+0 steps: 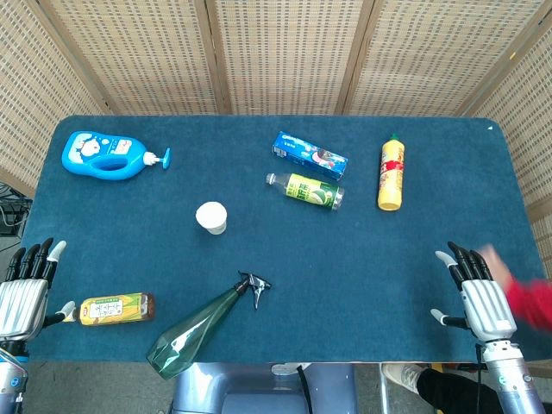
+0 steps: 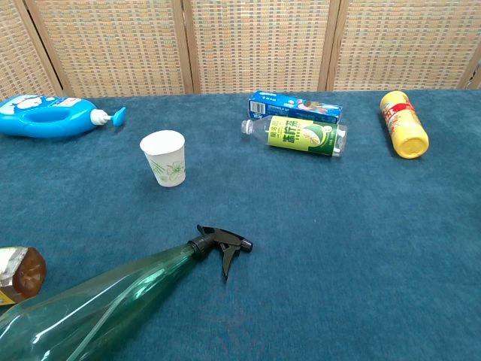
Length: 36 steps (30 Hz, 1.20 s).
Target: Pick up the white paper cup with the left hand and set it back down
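woven rattan screen panels, wooden frames, blue-clothed table

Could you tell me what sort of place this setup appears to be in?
Probably a robot test station, not a home: a table covered in blue cloth, woven screens behind it, and assorted props laid out, such as a white paper cup and green spray bottle.

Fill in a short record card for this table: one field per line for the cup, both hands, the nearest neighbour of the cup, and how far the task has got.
cup: white paper cup upright, standing alone on the blue table
left hand: left hand open, at the table's near-left edge, apart from the cup
right hand: right hand open, near-right edge
nearest neighbour: green spray bottle lying on its side, nearer the robot than the cup
task progress: cup not yet picked up
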Each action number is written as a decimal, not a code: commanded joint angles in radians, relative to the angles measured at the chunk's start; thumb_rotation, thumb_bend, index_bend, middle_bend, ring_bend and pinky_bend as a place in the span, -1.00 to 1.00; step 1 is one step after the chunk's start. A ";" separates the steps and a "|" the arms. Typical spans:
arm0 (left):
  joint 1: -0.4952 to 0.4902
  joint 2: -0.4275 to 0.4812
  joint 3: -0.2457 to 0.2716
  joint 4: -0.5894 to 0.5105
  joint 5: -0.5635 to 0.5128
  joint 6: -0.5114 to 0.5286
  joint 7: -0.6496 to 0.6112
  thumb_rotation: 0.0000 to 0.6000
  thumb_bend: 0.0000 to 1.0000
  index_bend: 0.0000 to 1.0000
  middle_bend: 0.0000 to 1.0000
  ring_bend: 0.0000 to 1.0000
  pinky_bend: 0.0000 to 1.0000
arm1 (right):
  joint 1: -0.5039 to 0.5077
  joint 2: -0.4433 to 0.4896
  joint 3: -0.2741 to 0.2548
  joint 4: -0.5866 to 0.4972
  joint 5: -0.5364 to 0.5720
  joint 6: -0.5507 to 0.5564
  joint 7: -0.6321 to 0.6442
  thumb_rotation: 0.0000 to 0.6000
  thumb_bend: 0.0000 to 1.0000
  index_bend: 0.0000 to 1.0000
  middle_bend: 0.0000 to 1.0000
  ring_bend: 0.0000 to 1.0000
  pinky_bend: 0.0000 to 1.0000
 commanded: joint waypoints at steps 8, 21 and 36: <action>-0.001 -0.001 0.000 0.004 -0.004 -0.004 -0.007 1.00 -0.60 -1.00 -1.00 -1.00 -1.00 | -0.001 0.000 -0.002 -0.003 -0.004 0.001 -0.003 1.00 -0.80 -1.00 -1.00 -1.00 -1.00; -0.027 0.000 -0.008 -0.020 -0.003 -0.036 0.004 1.00 -0.59 -1.00 -1.00 -1.00 -1.00 | 0.001 0.002 -0.001 -0.011 -0.005 0.001 0.005 1.00 -0.80 -1.00 -1.00 -1.00 -1.00; -0.318 0.052 -0.211 -0.156 -0.359 -0.326 0.224 1.00 -0.55 -0.88 -1.00 -1.00 -1.00 | 0.008 0.012 0.021 0.009 0.037 -0.020 0.064 1.00 -0.80 -1.00 -1.00 -1.00 -1.00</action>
